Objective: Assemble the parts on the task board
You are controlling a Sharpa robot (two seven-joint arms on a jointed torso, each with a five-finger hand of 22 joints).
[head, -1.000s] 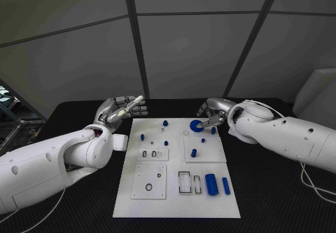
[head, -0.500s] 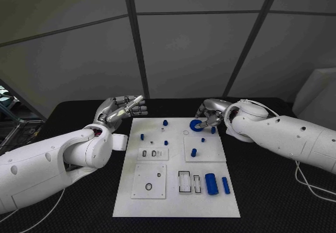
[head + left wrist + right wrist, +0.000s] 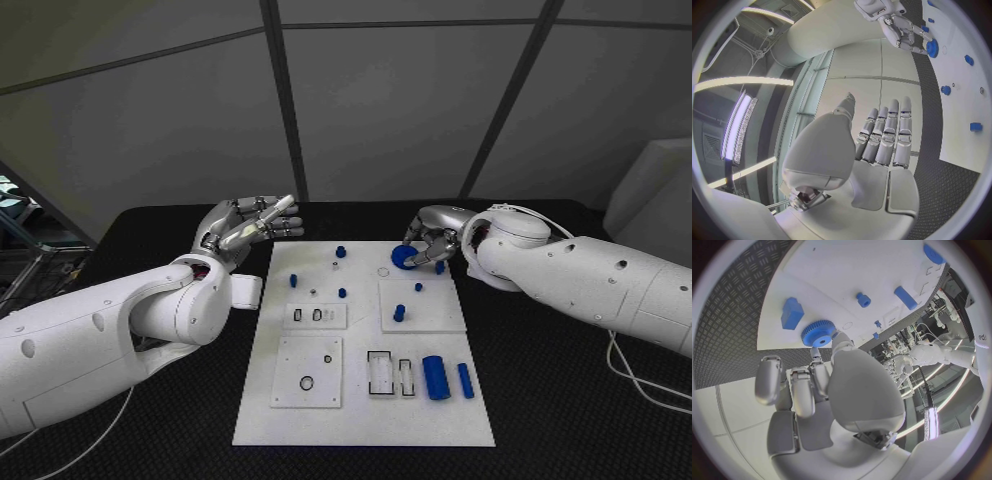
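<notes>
The right hand (image 3: 433, 240) pinches a round blue toothed gear (image 3: 819, 334) just above the far right part of the white task board (image 3: 361, 420), its flat face tilted toward the board. The small ring-shaped seat (image 3: 384, 272) (likely its target) lies just beside it, toward the robot and board centre. The left hand (image 3: 245, 225) hovers off the board's far left corner, fingers straight and apart, holding nothing.

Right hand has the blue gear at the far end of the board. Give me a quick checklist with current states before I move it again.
1. Gear held: the right hand pinches the blue gear at its rim. Ok.
2. Gear clear of the task board: cannot tell whether it is lifted or touching.
3. Gear's centre hole unobstructed: open in the right wrist view. Ok.
4. Neighbouring parts: a blue block lies close beside the gear, apart from it. Ok, but watch it.
5. Left hand out of the way: raised off the board's far left corner, fingers straight, holding nothing. Ok.
6. Target peg for the gear: cannot tell.
</notes>
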